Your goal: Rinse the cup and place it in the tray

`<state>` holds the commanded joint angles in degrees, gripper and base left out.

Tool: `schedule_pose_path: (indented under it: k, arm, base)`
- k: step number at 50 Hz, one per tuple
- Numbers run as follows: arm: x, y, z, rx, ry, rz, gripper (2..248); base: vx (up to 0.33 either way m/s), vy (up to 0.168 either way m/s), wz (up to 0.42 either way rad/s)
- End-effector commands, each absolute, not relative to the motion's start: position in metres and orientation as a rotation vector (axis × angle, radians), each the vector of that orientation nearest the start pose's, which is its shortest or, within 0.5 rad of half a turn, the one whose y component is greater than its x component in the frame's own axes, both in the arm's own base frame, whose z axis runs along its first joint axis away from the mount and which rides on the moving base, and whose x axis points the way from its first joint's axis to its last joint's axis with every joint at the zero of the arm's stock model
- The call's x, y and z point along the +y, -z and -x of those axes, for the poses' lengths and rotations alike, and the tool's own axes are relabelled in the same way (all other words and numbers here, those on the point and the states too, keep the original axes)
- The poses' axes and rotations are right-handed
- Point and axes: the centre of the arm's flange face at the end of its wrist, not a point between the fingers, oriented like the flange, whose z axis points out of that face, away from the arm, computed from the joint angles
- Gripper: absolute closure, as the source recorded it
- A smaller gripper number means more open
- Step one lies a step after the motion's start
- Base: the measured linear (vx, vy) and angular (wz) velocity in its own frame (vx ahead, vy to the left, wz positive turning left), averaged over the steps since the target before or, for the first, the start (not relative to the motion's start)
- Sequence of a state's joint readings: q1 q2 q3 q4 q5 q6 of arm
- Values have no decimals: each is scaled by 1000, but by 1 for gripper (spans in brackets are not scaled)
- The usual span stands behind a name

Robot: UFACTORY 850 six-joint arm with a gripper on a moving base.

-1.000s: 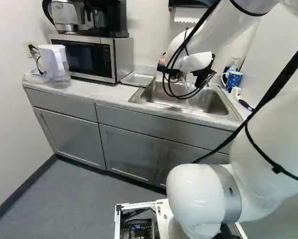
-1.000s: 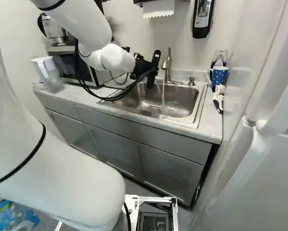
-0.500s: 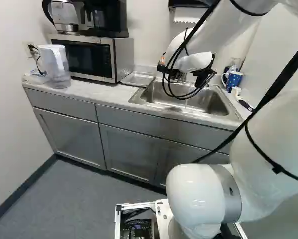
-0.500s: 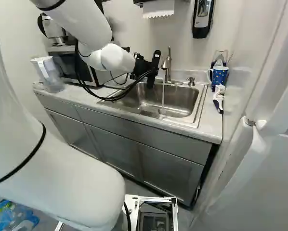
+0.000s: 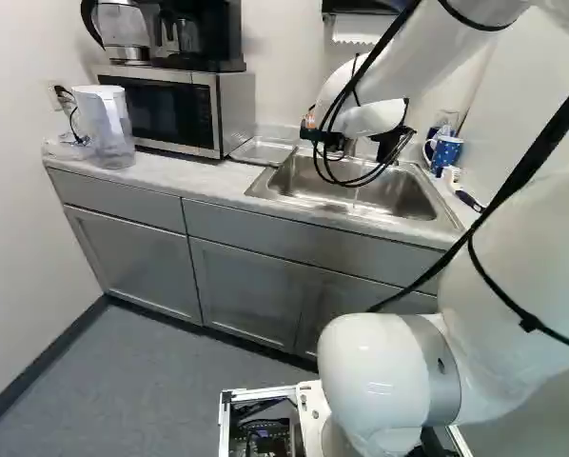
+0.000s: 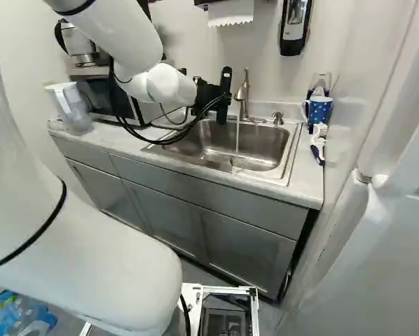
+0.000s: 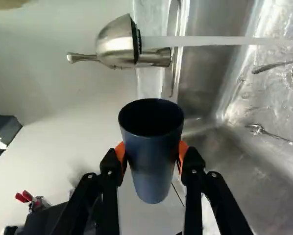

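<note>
While one dark cup (image 7: 152, 161) is being clasped by jaws, faucet (image 7: 118, 45) collision is being avoided.

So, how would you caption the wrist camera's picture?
Black two-fingered gripper holding a dark blue tapered cup near a silvery metal faucet, clear water running into a steel sink.

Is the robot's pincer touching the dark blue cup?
Touching. The wrist view shows the pincer with an orange pad against each side of the cup.
</note>
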<state>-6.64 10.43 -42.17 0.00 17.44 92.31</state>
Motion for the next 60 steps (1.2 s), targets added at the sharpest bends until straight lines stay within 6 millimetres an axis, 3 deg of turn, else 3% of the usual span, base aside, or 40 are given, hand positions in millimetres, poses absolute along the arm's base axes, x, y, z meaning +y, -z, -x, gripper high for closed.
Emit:
schedule_pose_path:
  k: [60]
  arm:
    - [-51, -577, -441, 1168, 1425, 1912, 129]
  base:
    - [0, 0, 0]
